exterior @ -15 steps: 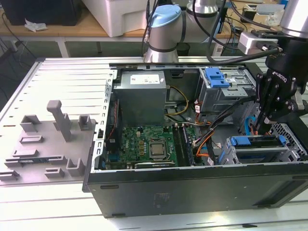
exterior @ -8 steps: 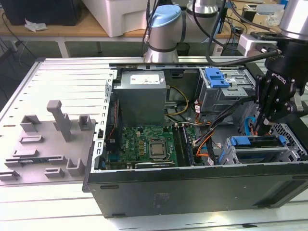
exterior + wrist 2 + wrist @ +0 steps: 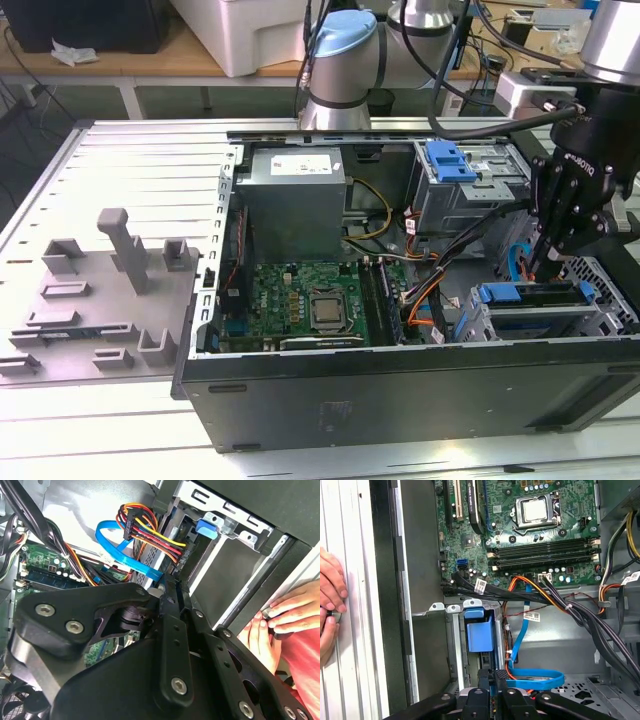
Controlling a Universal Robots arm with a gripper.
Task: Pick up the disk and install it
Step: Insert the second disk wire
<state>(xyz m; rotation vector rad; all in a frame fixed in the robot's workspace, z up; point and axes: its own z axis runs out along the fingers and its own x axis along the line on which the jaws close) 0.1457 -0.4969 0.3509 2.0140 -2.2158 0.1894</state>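
We find the gripper (image 3: 548, 262) directly above the drive cage (image 3: 540, 312); disk (image 3: 535, 294) seated inside, fingers nearly closed on something.

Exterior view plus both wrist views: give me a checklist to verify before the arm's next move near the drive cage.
1. Gripper over the drive cage holding the blue bracket: ok.
2. Disk seated: cannot tell whether that bracket carries it.
3. Blue cable clear of gripper: not ok, it loops close beside it.
4. People clear: not ok, a person's hands are near the case's outer wall.
5. Case side open: ok.
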